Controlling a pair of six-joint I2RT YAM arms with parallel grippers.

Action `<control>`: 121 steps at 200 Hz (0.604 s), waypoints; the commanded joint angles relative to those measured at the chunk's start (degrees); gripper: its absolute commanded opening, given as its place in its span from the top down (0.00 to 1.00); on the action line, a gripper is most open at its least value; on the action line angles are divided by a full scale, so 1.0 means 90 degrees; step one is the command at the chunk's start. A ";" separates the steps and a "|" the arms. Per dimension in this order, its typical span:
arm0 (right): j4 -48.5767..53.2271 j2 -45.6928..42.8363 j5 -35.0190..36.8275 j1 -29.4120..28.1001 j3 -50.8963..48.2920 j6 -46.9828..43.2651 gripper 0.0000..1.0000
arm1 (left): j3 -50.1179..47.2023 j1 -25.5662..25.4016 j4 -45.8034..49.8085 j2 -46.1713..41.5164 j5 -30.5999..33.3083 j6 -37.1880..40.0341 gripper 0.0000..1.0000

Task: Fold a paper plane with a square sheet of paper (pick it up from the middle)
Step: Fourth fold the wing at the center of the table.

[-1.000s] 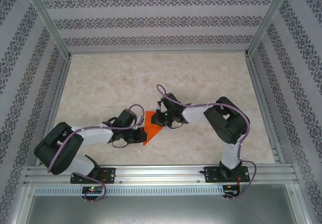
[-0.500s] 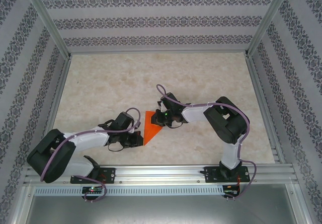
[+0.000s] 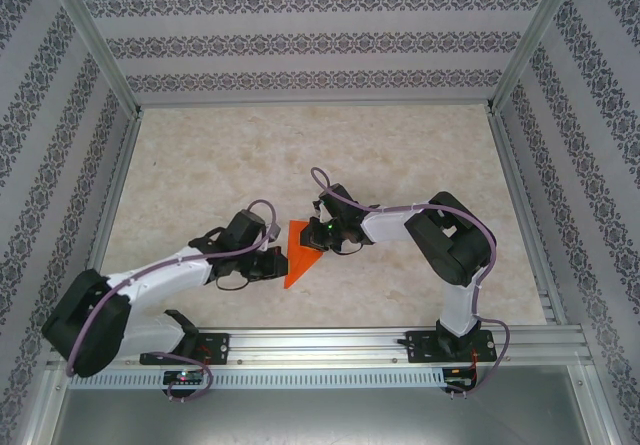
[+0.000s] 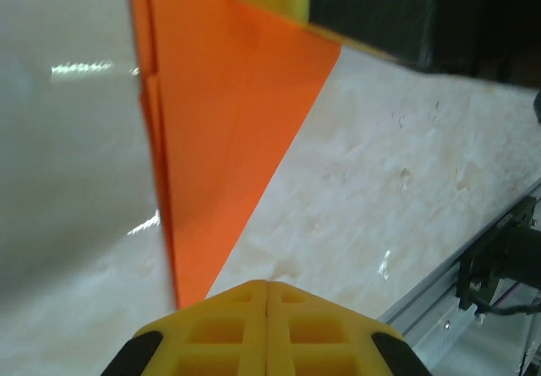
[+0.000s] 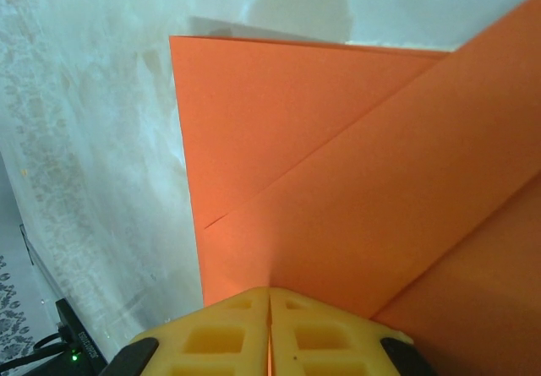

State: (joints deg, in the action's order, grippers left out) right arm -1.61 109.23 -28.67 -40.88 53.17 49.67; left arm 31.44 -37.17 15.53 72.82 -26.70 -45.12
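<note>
Both left fingers and right fingers are closed, nothing visibly gripped, at opposite ends of the half-folded sheet lying flat on the worktop, whose folds could be skewed if it is dragged.

This is a robot test booth in a lab, not a home. The table has a pale, stone-look top. A metal rail runs along its near edge, and two robot arms are bolted there, the left arm and the right arm. Purple cables run along the arms. Patterned walls stand around the table's other three sides. Bare metal posts rise at its far corners. A green light glows on the left arm.
</note>
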 commanded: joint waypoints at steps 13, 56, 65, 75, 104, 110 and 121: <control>0.0598 0.0409 0.0980 0.0015 -0.0154 -0.0067 0.90 | 0.0291 -0.0011 -0.0762 0.0862 -0.0168 -0.0066 0.94; 0.0409 0.0247 0.0834 0.0014 -0.0150 0.0013 0.89 | -0.0023 -0.0014 -0.0479 0.1459 -0.0107 0.0176 0.99; 0.0412 0.0168 0.0804 0.0013 -0.0101 -0.0001 0.88 | -0.0167 -0.0019 -0.0495 0.1441 -0.0078 0.0178 1.00; 0.0421 0.0046 0.0773 0.0010 -0.0062 -0.0031 0.88 | -0.0281 -0.0014 -0.0438 0.1377 -0.0006 0.0182 1.00; 0.0013 -0.0419 0.0415 -0.0026 -0.0158 0.0035 0.88 | -0.0408 -0.0005 -0.0355 0.1242 0.0187 0.0257 1.00; 0.0010 -0.0519 0.0412 -0.0074 -0.0174 0.0023 0.89 | -0.0396 -0.0011 -0.0349 0.1242 0.0195 0.0262 1.00; 0.0012 -0.0638 0.0392 -0.0151 -0.0209 0.0004 0.89 | -0.0383 -0.0018 -0.0376 0.1249 0.0215 0.0265 1.00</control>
State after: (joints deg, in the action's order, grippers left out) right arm -1.28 107.24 -27.24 -41.25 52.42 49.89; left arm 29.93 -37.15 7.92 83.48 -27.57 -44.23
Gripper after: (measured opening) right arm 0.112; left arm 0.054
